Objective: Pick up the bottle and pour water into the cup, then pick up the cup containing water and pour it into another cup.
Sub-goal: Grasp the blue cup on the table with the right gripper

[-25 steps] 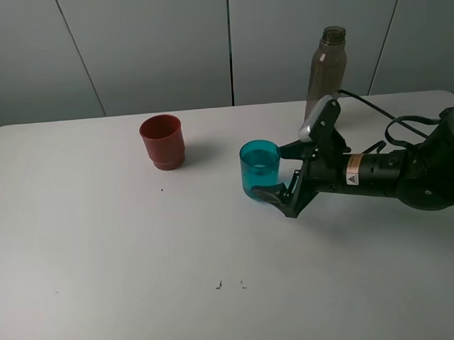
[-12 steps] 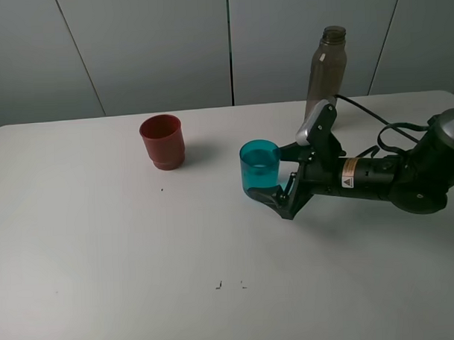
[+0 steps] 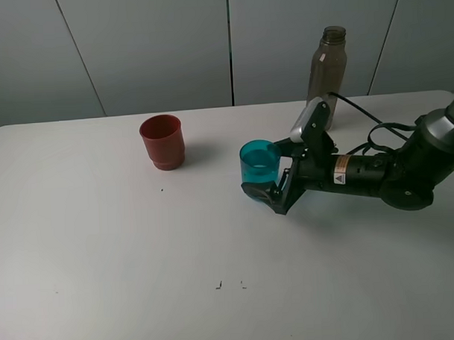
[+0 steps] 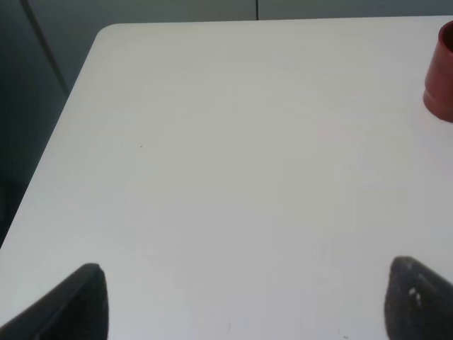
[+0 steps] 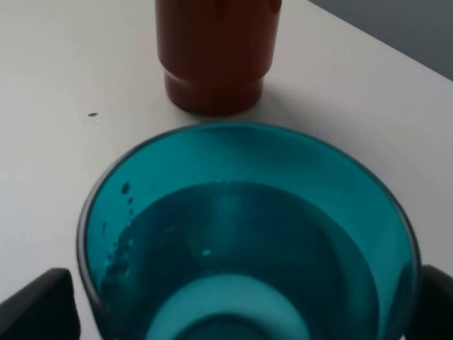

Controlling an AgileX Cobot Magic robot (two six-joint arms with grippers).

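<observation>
The teal cup [image 3: 257,163] stands mid-table with water in it; it fills the right wrist view [image 5: 241,234]. My right gripper [image 3: 264,169] is open with one finger on each side of the cup, low at the table; the fingertips [image 5: 35,304] show at the cup's flanks. The red cup [image 3: 162,141] stands upright to the left, apart from the teal one, and shows behind it in the right wrist view [image 5: 216,57]. The grey-brown bottle [image 3: 327,66] stands upright at the back, behind my right arm. My left gripper [image 4: 244,301] is open and empty over bare table, with the red cup [image 4: 442,71] at that view's edge.
A black cable [image 3: 366,105] runs above the right arm to the camera on its gripper. The white table [image 3: 103,249] has a few small dark marks [image 3: 229,285] near the front. A grey panelled wall [image 3: 155,46] stands behind the table.
My right gripper has slid left, so its fingers now reach further along both sides of the teal cup. The cups and bottle have stayed in place.
</observation>
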